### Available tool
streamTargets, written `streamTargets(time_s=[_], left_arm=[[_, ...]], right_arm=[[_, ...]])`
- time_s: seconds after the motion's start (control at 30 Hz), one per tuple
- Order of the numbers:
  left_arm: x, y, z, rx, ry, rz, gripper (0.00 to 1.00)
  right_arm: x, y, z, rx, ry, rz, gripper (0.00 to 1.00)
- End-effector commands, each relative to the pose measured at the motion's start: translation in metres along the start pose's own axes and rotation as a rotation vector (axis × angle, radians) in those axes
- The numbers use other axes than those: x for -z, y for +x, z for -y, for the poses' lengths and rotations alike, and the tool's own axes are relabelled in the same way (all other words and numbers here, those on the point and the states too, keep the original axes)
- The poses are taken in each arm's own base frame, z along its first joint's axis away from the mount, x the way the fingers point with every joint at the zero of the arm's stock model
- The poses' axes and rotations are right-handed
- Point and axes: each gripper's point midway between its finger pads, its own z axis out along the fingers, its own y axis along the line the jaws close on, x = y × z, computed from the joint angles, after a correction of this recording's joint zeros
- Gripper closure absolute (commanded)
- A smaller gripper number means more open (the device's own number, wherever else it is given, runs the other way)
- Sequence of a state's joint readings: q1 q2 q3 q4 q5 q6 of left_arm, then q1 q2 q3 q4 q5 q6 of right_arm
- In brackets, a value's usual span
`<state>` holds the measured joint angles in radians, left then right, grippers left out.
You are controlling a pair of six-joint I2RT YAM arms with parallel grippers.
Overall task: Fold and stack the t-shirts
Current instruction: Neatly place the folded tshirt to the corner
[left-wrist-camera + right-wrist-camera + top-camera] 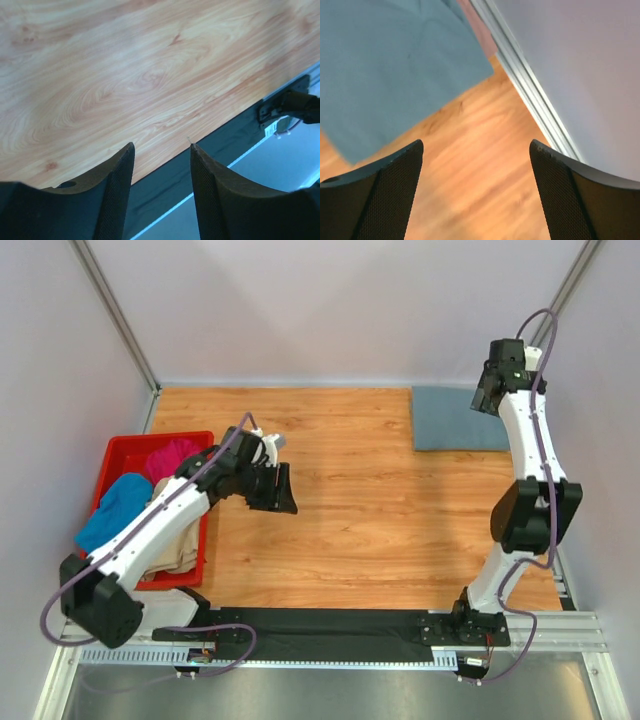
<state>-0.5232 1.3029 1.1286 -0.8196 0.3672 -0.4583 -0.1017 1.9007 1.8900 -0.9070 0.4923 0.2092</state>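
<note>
A folded slate grey-blue t-shirt (455,420) lies flat at the far right of the table, and a dusty-pink edge (480,31) peeks out beneath it (395,65). My right gripper (488,395) hangs above its right end, open (476,150), with nothing between the fingers. A red bin (160,437) at the left holds crumpled magenta (172,455), bright blue (115,505) and beige (175,540) t-shirts. My left gripper (283,490) is just right of the bin over bare wood, open (161,146) and empty.
A black strip (200,165) and a metal rail (340,655) run along the table's near edge by the arm bases. White walls and a metal frame post (530,90) close the far and right sides next to the folded shirts.
</note>
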Motion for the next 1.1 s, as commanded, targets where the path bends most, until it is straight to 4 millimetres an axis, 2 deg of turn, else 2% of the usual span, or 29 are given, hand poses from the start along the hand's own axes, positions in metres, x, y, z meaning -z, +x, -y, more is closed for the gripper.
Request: streamTargets(time_s=[0.0, 0.03, 0.07, 0.1, 0.13, 0.17, 0.2, 0.23, 0.27, 0.3, 0.33, 0.37, 0.4, 0.43, 0.47, 0.53, 0.63, 0.8, 1.07], left_arm=[[0.037, -0.01, 0.019, -0.046, 0.051, 0.123, 0.44], [0.043, -0.01, 0.024, -0.05, 0.068, 0.139, 0.44], [0.05, -0.011, 0.028, -0.057, 0.082, 0.157, 0.43], [0.062, -0.012, 0.034, -0.071, 0.099, 0.2, 0.43], [0.069, -0.014, 0.036, -0.075, 0.105, 0.229, 0.43], [0.078, -0.017, 0.04, -0.082, 0.111, 0.263, 0.42], [0.09, -0.019, 0.043, -0.095, 0.114, 0.307, 0.42], [0.096, -0.019, 0.043, -0.093, 0.109, 0.316, 0.41], [0.108, -0.024, 0.049, -0.101, 0.115, 0.348, 0.39], [0.118, -0.024, 0.053, -0.112, 0.127, 0.375, 0.38], [0.125, -0.024, 0.056, -0.116, 0.135, 0.392, 0.36], [0.138, -0.024, 0.064, -0.129, 0.162, 0.426, 0.31], [0.144, -0.024, 0.067, -0.133, 0.171, 0.441, 0.19], [0.148, -0.023, 0.069, -0.134, 0.178, 0.452, 0.1], [0.152, -0.022, 0.07, -0.134, 0.182, 0.458, 0.01], [0.155, -0.017, 0.068, -0.127, 0.174, 0.456, 0.0], [0.154, -0.009, 0.063, -0.085, 0.16, 0.431, 0.01], [0.147, -0.002, 0.061, -0.04, 0.188, 0.441, 0.01], [0.149, -0.022, 0.074, -0.007, 0.244, 0.495, 0.01]], right_arm=[[0.088, 0.026, 0.013, -0.056, -0.022, -0.075, 0.14], [0.113, 0.031, 0.002, -0.111, -0.116, -0.089, 0.14], [0.13, 0.045, -0.012, -0.098, -0.182, -0.119, 0.14], [0.144, 0.055, -0.018, -0.109, -0.235, -0.144, 0.14], [0.178, 0.061, -0.03, -0.128, -0.373, -0.141, 0.14], [0.186, 0.08, -0.036, -0.153, -0.411, -0.184, 0.14], [0.201, 0.081, -0.043, -0.179, -0.484, -0.166, 0.13], [0.233, 0.086, -0.043, -0.193, -0.59, -0.133, 0.01], [0.253, 0.095, -0.051, -0.229, -0.681, -0.163, 0.0], [0.26, 0.108, -0.057, -0.23, -0.746, -0.181, 0.0], [0.286, 0.109, -0.049, -0.248, -0.834, -0.14, 0.0], [0.301, 0.113, -0.049, -0.273, -0.896, -0.15, 0.0], [0.306, 0.121, -0.047, -0.275, -0.923, -0.158, 0.0], [0.328, 0.124, -0.038, -0.278, -0.999, -0.136, 0.0], [0.335, 0.126, -0.033, -0.28, -1.019, -0.129, 0.0], [0.345, 0.136, -0.016, -0.269, -1.016, -0.119, 0.0], [0.348, 0.149, 0.0, -0.228, -0.989, -0.122, 0.0], [0.347, 0.155, 0.001, -0.201, -0.982, -0.144, 0.0], [0.342, 0.14, -0.009, -0.158, -0.981, -0.114, 0.0]])
